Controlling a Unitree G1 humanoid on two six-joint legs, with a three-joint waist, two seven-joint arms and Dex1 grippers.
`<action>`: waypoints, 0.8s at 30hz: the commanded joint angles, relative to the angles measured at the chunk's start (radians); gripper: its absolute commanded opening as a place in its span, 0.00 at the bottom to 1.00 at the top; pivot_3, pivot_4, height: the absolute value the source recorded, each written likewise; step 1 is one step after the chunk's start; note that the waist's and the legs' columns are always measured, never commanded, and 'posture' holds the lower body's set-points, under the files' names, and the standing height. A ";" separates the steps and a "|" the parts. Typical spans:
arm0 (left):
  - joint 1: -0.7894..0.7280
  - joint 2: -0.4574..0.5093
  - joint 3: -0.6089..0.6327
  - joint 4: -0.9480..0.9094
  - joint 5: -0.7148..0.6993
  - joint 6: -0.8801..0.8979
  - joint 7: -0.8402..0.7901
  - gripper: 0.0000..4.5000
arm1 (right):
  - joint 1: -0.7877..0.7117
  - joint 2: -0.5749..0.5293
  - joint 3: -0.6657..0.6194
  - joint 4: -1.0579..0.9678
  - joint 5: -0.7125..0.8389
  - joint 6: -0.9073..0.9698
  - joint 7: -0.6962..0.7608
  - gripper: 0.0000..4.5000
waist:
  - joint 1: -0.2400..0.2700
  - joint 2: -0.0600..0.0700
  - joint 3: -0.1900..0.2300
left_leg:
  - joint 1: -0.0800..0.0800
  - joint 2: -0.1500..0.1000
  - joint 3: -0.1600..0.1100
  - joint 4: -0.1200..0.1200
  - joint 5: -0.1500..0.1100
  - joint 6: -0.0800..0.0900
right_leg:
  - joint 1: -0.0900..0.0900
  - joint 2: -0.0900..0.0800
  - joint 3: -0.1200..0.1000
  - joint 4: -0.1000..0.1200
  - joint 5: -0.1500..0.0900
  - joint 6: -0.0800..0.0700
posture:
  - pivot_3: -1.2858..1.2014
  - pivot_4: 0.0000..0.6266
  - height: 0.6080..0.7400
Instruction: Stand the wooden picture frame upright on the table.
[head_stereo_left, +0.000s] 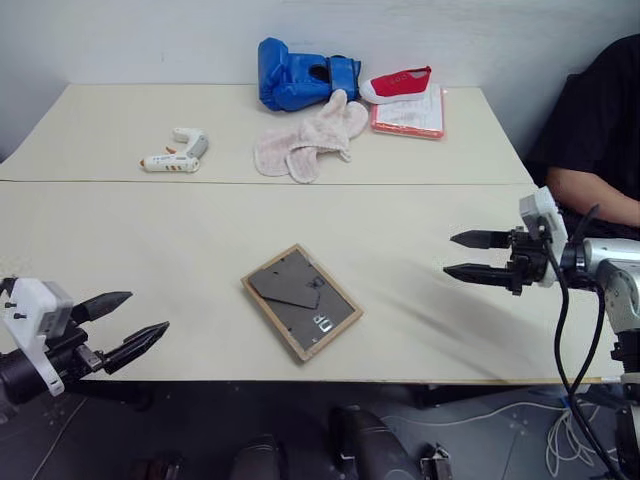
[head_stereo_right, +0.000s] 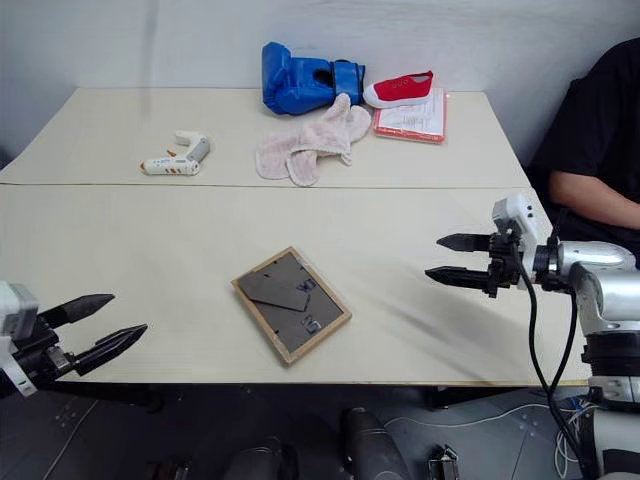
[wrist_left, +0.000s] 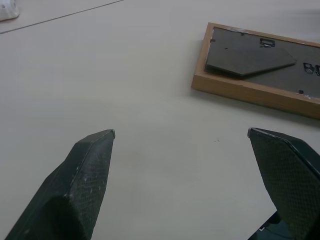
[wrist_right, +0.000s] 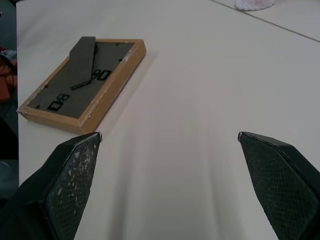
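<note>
A: How do the jaws stand?

B: Both pairs are spread wide and grasp nothing. The left gripper hovers at the near left edge of the large cream worktop, its two black fingers pointing in toward the middle. The right gripper hangs over the right side of the worktop, its fingers aimed leftward.

A: And the small rectangular light-wood picture frame?

B: The wooden picture frame lies flat and face down near the front edge of the worktop, between the two grippers and apart from both. Its dark grey backing faces up, with the easel stand folded flat against it. It sits turned at an angle to the worktop's edge.

A: What else is on the worktop?

B: Beyond the seam line, at the far side: a white hot-glue gun on the left, a crumpled pale pink cloth in the middle, a blue boxing glove behind it, and a small red shoe resting at the far end of a pink-edged clipboard with paper.

A: Anyone nearby?

B: A person in a black top sits at the right end of the worktop.
</note>
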 joint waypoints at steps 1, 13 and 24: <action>0.017 -0.007 0.020 -0.032 -0.013 -0.026 -0.006 1.00 | 0.000 0.002 -0.005 -0.037 -0.004 -0.019 -0.010 1.00 | 0.000 0.000 0.000 | 0.000 0.000 0.000 0.000 0.000 0.000 | 0.000 0.000 0.000 0.000 0.000 0.000 | 0.52 0.24 1.00; -0.010 0.024 -0.024 -0.036 -0.011 -0.016 -0.003 1.00 | -0.024 0.024 0.027 -0.022 -0.066 -0.078 -0.038 1.00 | 0.000 0.000 0.000 | 0.000 0.000 0.000 0.000 0.000 0.000 | 0.000 0.000 0.000 0.000 0.000 0.000 | 0.52 0.24 1.00; -0.260 0.191 -0.538 0.138 0.292 -0.269 -0.165 0.45 | -0.081 0.169 0.205 0.010 -0.231 -0.256 -0.090 0.33 | -0.001 0.001 0.000 | 0.000 0.000 0.001 0.000 0.000 -0.001 | -0.001 0.000 0.000 0.001 0.000 -0.001 | 0.52 0.24 1.00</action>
